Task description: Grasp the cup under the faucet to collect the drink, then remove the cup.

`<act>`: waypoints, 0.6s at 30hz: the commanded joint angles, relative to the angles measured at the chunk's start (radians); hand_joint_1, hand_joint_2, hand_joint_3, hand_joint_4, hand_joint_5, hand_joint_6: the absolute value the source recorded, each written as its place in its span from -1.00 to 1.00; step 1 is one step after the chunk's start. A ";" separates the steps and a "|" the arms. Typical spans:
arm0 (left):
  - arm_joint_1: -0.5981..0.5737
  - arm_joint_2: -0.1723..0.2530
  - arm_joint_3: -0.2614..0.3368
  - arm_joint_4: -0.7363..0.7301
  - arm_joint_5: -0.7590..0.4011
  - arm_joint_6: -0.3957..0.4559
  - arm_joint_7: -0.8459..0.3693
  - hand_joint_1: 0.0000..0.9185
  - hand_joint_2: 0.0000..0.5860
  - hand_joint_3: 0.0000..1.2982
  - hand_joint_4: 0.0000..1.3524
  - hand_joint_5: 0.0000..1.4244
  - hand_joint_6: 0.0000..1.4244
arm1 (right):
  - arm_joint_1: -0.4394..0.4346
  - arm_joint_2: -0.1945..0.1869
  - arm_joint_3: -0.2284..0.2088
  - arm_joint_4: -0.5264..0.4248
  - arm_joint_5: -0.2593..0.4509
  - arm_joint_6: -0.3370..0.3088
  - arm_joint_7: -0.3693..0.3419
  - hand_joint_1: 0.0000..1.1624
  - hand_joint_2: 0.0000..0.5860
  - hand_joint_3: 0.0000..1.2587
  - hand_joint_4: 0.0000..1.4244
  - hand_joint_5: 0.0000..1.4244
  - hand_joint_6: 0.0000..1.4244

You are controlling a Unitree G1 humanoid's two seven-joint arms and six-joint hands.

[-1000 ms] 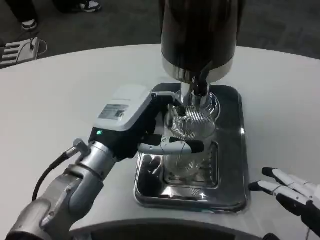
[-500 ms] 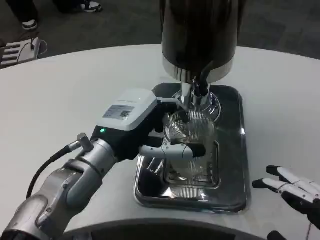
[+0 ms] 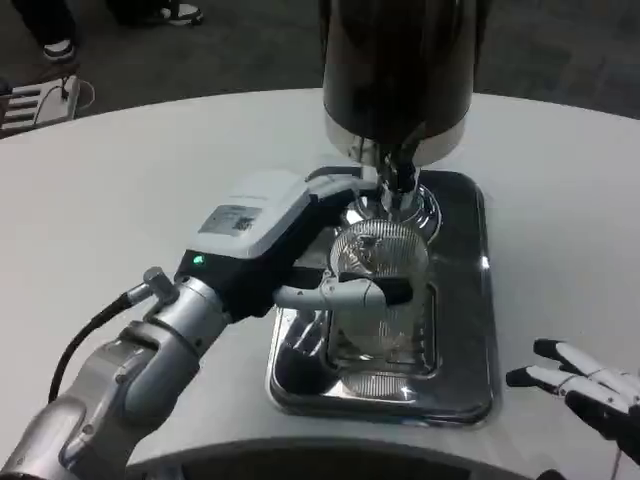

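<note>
A clear ribbed cup [image 3: 383,262] stands on the steel drip tray [image 3: 462,372], directly below the faucet [image 3: 399,176] of the dark dispenser [image 3: 400,70]. My left hand [image 3: 290,250] wraps around the cup from the left, thumb across its front and fingers behind. The cup's mouth tilts slightly toward the camera. I cannot tell whether liquid is inside. My right hand [image 3: 590,390] hovers at the lower right above the table, fingers spread, holding nothing.
The drip tray has a slotted grate [image 3: 390,355] in front of the cup. The white round table [image 3: 120,200] extends left and right of the tray. Shoes and a floor object [image 3: 40,95] lie beyond the far edge.
My left hand has shifted slightly up and toward the faucet, and its fingers have opened wider. The right hand stays at the lower right.
</note>
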 commanded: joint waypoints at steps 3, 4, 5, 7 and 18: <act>0.122 0.058 0.083 -0.104 -0.070 -0.007 0.007 -1.00 -0.83 -0.53 -0.65 -0.39 0.10 | 0.010 0.022 -0.014 -0.006 0.010 -0.008 -0.018 -0.16 0.75 -0.73 -0.96 -0.84 -0.43; 0.140 0.062 0.098 -0.119 -0.082 -0.010 0.010 -1.00 -0.83 -0.52 -0.64 -0.38 0.10 | 0.008 0.024 -0.015 -0.005 0.011 -0.007 -0.020 -0.16 0.75 -0.73 -0.96 -0.84 -0.43; 0.155 0.065 0.113 -0.134 -0.094 -0.014 0.013 -1.00 -0.83 -0.51 -0.62 -0.37 0.11 | 0.006 0.025 -0.015 -0.005 0.010 -0.006 -0.021 -0.16 0.75 -0.73 -0.96 -0.84 -0.44; 0.190 0.067 0.153 -0.169 -0.137 -0.032 0.018 -1.00 -0.83 -0.50 -0.59 -0.35 0.12 | 0.001 0.025 -0.013 -0.004 0.008 -0.005 -0.022 -0.16 0.75 -0.73 -0.96 -0.84 -0.44; 0.211 0.026 0.235 -0.280 -0.485 -0.110 -0.150 -1.00 -0.73 -0.54 -0.57 -0.52 -0.53 | -0.064 0.017 0.040 0.001 -0.033 0.027 -0.014 -0.16 0.75 -0.72 -0.95 -0.83 -0.48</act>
